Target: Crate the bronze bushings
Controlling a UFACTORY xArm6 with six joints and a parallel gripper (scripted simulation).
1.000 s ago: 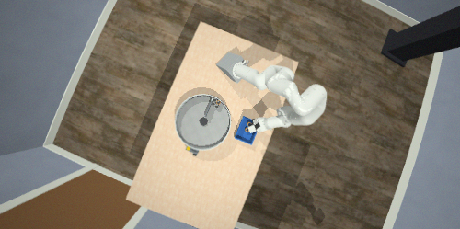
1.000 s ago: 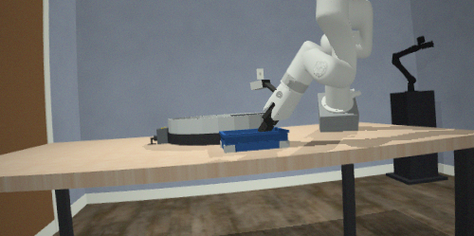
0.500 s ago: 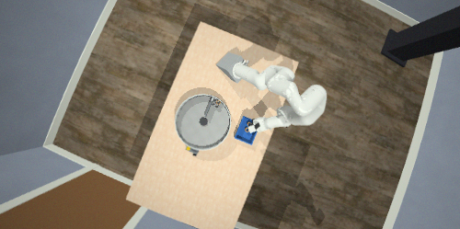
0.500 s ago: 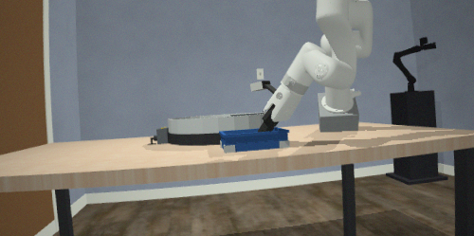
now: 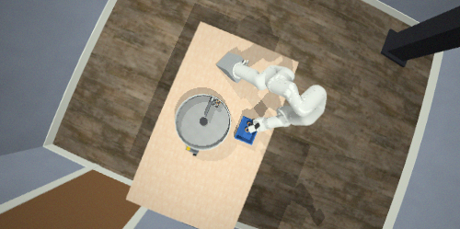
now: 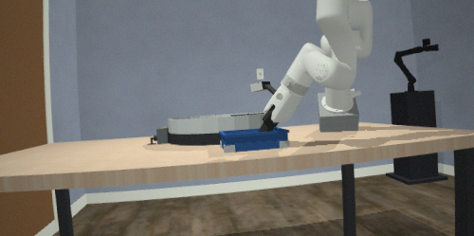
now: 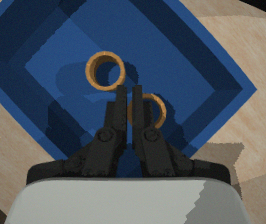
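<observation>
The blue crate (image 7: 116, 66) lies right under me; it also shows in the top view (image 5: 245, 131) and the side view (image 6: 253, 139). One bronze bushing (image 7: 104, 71) lies loose on the crate floor. My gripper (image 7: 129, 99) is low inside the crate and shut on the wall of a second bronze bushing (image 7: 149, 111), which sits to the right of the fingers. The gripper also shows in the top view (image 5: 252, 127) and the side view (image 6: 265, 127). The grey turning table (image 5: 202, 121) stands left of the crate, with a few small bushings (image 5: 214, 103) near its far rim, too small to tell their colour.
The arm's grey base (image 5: 228, 65) stands at the far end of the wooden table. The table's right edge runs close behind the crate. A black stand with a small arm (image 6: 411, 106) stands off the table at the right.
</observation>
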